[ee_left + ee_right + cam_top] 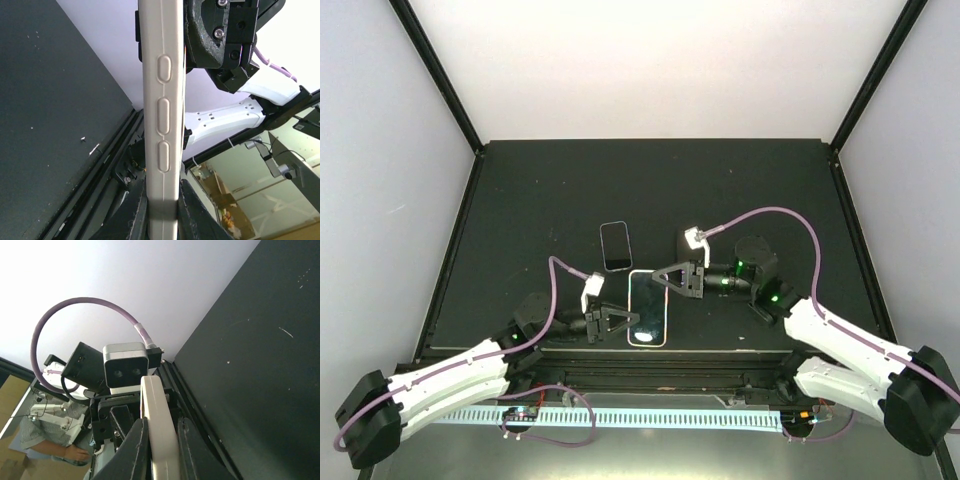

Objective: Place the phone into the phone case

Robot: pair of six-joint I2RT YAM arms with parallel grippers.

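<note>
The phone [616, 246] lies flat and dark-screened on the black table [520, 200], just beyond and left of the case. The pale-rimmed phone case [648, 308] is held near the table's front edge by both grippers. My left gripper [623, 322] is shut on its near left edge; the left wrist view shows the case's side with button bumps [162, 125] between my fingers [131, 215]. My right gripper [662, 277] is shut on its far right corner; the right wrist view shows the case corner [159, 435] between my fingers [134, 450].
White walls and black frame posts [435, 70] enclose the table. A metal rail with a white cable duct [650, 415] runs along the near edge. The right gripper body [225, 40] shows beyond the case in the left wrist view.
</note>
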